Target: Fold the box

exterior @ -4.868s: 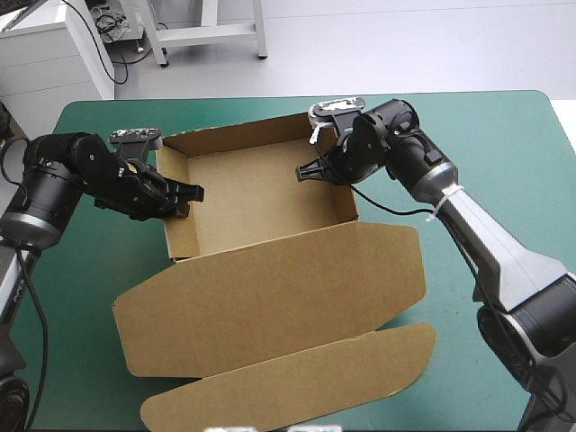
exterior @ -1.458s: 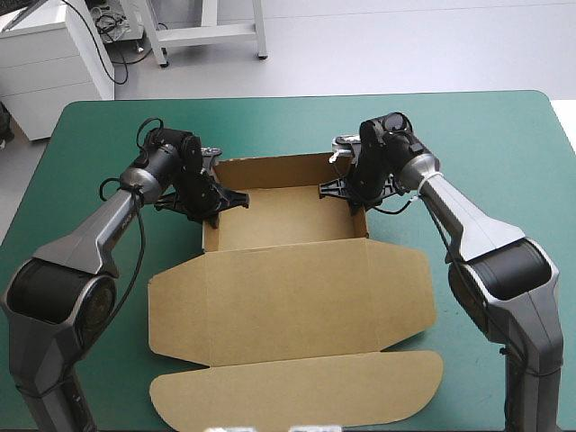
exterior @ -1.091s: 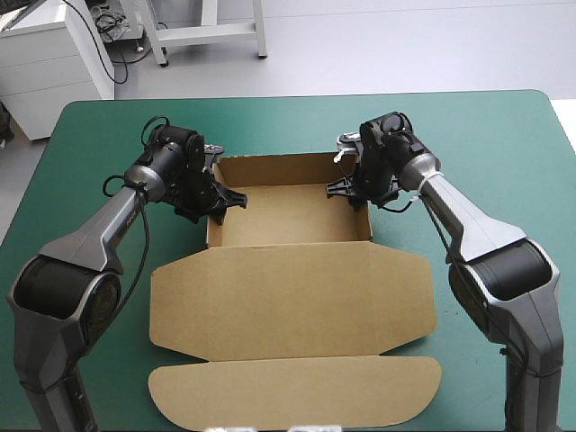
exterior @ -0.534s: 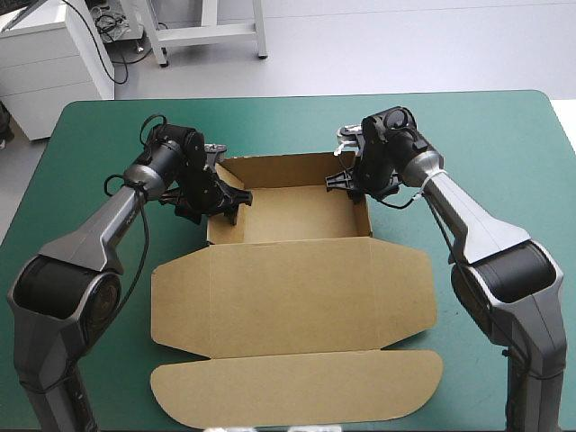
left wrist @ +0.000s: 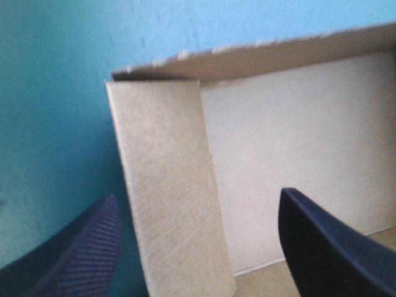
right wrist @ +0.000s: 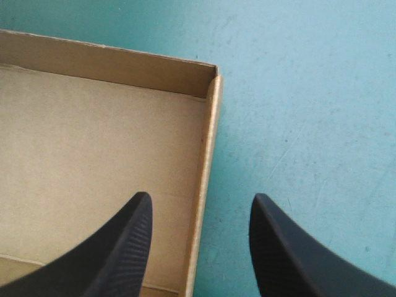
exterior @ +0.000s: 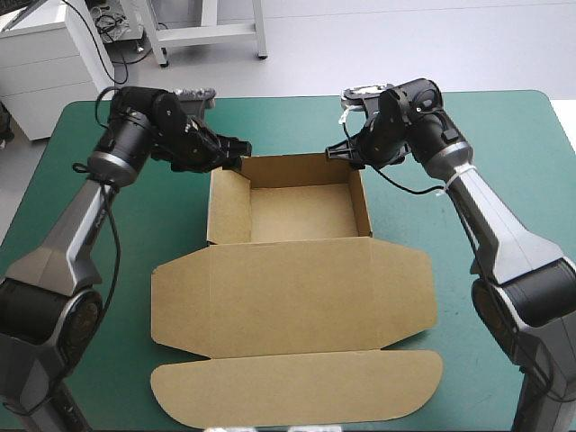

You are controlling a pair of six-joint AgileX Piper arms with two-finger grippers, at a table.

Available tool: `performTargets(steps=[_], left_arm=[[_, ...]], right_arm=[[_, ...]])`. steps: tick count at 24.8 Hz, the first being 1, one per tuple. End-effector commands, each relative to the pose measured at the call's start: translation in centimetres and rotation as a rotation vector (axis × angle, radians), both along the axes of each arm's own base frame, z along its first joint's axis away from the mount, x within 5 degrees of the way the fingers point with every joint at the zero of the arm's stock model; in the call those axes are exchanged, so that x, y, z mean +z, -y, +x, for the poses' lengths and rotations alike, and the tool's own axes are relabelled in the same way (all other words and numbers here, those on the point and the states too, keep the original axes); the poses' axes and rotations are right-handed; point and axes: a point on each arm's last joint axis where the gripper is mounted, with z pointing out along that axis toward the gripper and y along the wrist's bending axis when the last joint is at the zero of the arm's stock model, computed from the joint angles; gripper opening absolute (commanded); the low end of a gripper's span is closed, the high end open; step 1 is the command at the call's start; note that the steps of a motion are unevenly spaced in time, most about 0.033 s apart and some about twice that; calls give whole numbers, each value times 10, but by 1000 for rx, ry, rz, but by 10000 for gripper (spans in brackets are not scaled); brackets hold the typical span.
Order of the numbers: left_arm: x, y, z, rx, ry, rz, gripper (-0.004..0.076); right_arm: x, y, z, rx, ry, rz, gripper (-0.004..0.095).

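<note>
The left gripper and right gripper hang empty, the left wide open and the right part open, over the far corners of the box.

In the high view the black fingertips are small and dark against the wrists, so the gap between them is hard to read; the wrist views show it plainly. A board wall at the tray's corner stands between the left gripper's fingers, its near end cut off. It is the left wall. The right wall runs between the right gripper's fingers, one over the tray floor and one over the teal-green cover, with the far corner ahead. The lid and its tuck flap lie flat on the robot's side of both grippers, with only the lid's edge showing in the wrist views.
</note>
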Motion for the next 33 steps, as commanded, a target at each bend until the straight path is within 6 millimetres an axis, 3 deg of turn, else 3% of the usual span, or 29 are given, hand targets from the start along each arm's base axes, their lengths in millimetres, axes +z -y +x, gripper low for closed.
performTargets(steps=[1, 2, 3, 5, 6, 7, 9, 10, 11, 12, 17, 21, 27, 33], left_arm=[[85, -14, -45, -104, 239, -1, 505], [98, -20, -52, -112, 295, 26, 487], [120, -31, -68, -84, 379, 69, 410], [151, -54, -102, -19, 501, 155, 210], [168, -69, -128, 13, 575, 208, 49], [174, -75, -139, 25, 602, 225, -5], [190, -92, -179, 64, 676, 243, -8], [195, -102, -208, 73, 715, 229, -8], [195, -106, -219, 71, 726, 223, -8], [193, -112, -247, 52, 748, 204, -8], [160, -125, -296, 20, 715, 185, -8], [118, -132, -328, -9, 663, 167, -8], [42, -136, -345, -44, 526, 190, -8], [-27, -139, -353, -61, 451, 214, -8]], right_arm=[[51, 15, -25, -2, 116, 40, 458], [53, 16, -27, -3, 122, 43, 458], [55, 16, -28, -3, 126, 44, 458], [54, 15, -28, -30, 115, 64, 458], [51, 14, -26, -48, 99, 83, 458], [49, 12, -25, -45, 91, 88, 458], [42, 10, -20, -46, 75, 81, 458], [37, 9, -17, -46, 64, 76, 458], [35, 8, -16, -46, 57, 73, 458], [26, 8, -12, -49, 39, 55, 458], [-3, 7, -7, -53, -39, 3, 457], [-22, 0, 1, -48, -95, 14, 458], [-53, -7, 14, -34, -166, -6, 457], [-64, -9, 18, -31, -187, -17, 416]])
